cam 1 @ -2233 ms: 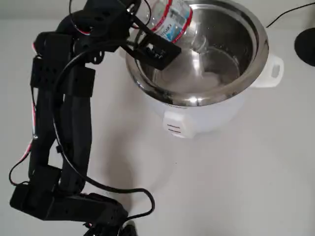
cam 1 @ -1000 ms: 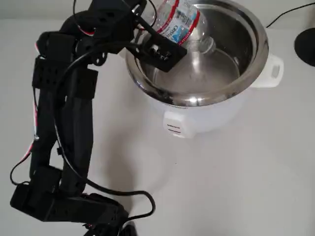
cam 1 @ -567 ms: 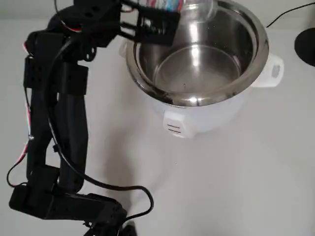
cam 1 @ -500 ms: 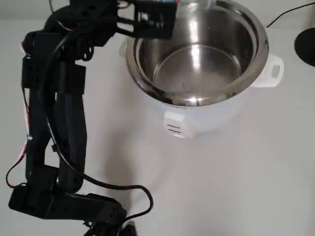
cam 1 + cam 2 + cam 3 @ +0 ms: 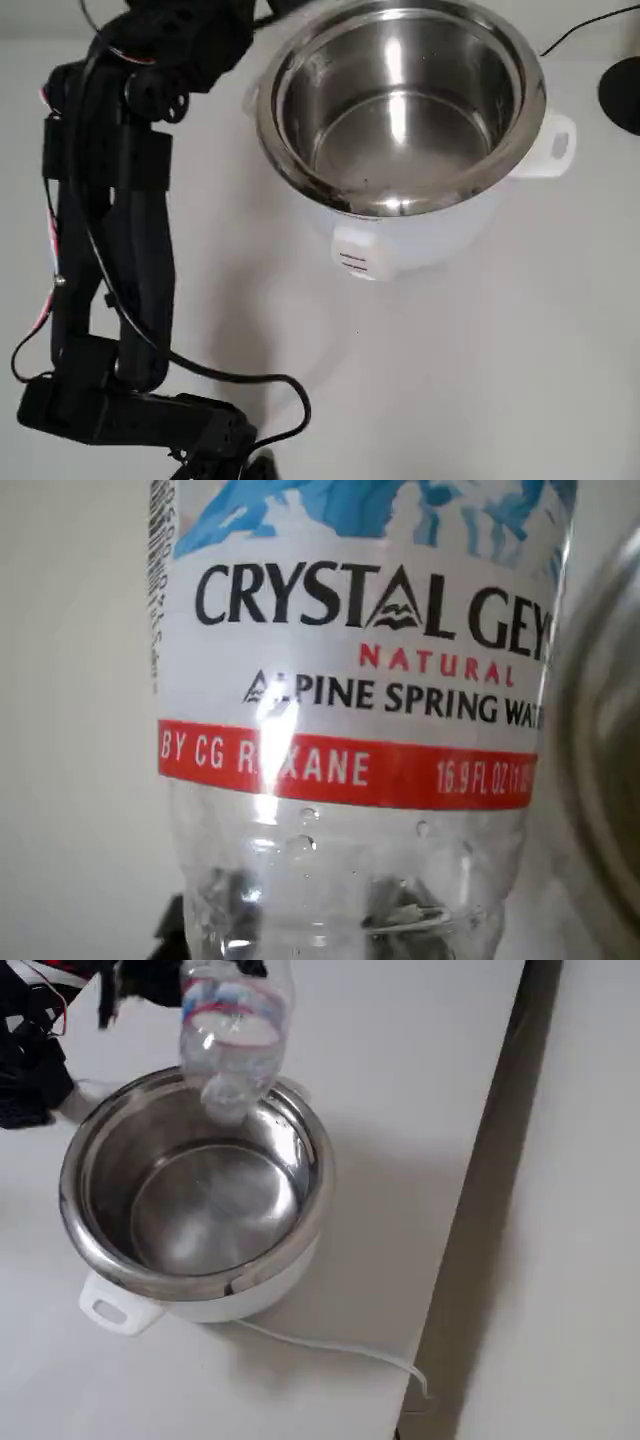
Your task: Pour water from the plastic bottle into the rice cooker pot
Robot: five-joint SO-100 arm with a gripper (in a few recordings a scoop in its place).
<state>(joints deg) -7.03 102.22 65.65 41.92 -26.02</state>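
Overhead, the black arm (image 5: 110, 230) rises from its base at the near left and reaches to the far left of the rice cooker pot (image 5: 400, 110); the gripper itself is cut off at the frame's top edge, so whether the jaws are clamped cannot be told; in the fixed view the plastic bottle (image 5: 232, 1035) is held with its long axis closer to level, mouth pointing towards the camera over the pot's far rim (image 5: 290, 1100); droplets cling inside the clear wall (image 5: 340, 870) below the label.

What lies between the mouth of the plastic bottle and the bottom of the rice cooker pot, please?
Only open air, in the fixed view: the plastic bottle is held closer to level above the far rim of the rice cooker pot.
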